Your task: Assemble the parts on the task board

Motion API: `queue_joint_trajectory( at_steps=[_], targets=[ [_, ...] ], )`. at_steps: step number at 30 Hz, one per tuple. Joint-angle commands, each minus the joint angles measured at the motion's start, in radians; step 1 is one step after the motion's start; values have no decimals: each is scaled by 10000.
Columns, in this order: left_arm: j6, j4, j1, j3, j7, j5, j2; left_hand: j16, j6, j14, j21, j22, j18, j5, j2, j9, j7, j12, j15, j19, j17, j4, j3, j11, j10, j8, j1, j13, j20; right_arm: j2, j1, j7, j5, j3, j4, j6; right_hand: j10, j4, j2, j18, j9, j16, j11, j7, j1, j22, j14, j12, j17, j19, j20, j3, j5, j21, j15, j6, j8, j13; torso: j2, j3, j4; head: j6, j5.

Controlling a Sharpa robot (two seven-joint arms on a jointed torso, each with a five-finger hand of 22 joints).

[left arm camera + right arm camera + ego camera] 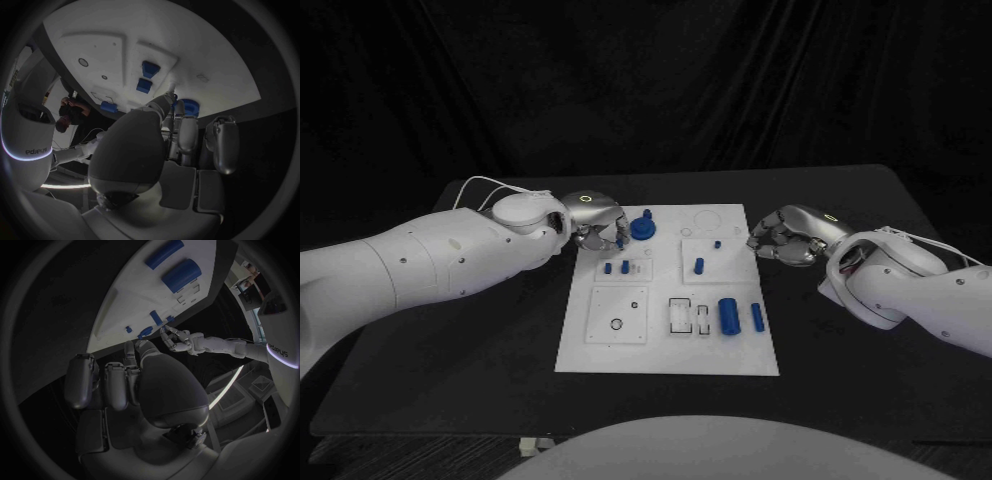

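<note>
The white task board [668, 345] lies mid-table. My left hand [596, 225] is at its far left corner, fingertips right beside a blue round part [642, 228] that stands on the board. In the left wrist view that blue round part [190, 106] sits right at the fingertips of my left hand [150, 150]; whether they grip it is unclear. My right hand [788, 238] hovers just off the board's right edge, fingers curled in and holding nothing. A thick blue cylinder [730, 314] and a slim one [757, 317] lie at the board's near right.
Small blue pegs [617, 267] stand mid-left on the board and another peg [698, 265] stands mid-board. A square plate with holes [619, 315] sits at the near left. Bare black table [459, 340] surrounds the board on all sides.
</note>
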Motion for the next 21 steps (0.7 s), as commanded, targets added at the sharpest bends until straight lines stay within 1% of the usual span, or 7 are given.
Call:
queue_joint_trajectory(
  at_steps=[1, 21],
  targets=[
    [43, -69, -30, 8, 8, -20, 37, -49, 4, -71, -50, 1983, -49, 1, 20, -15, -87, -44, -16, -61, -20, -15, -40, -7, -96, -53, -41, -17, -14, -14, -24, -157, -21, 8, 22, 29, 281, -9, 19, 162, 11, -51, -87, -6, 32, 1793, 515, -60, -18, 33, 86, 76, 27, -69, -82, 80, -3, -292, 9, -5, 3, 0, 15],
    [133, -162, -150, 8, -20, -20, 143, -79, -1, -105, -76, 1975, -43, 3, 17, -21, -106, -51, -21, -82, -61, -20, -41, -16, -82, -63, -37, -27, -13, -23, -38, -165, -20, 8, 37, 53, 284, -13, 19, 160, 15, -47, -89, -10, 32, 1796, 517, -57, -11, 37, 86, 87, 27, -58, -83, 90, 3, -286, 1, -6, 7, 0, -49]
  ],
)
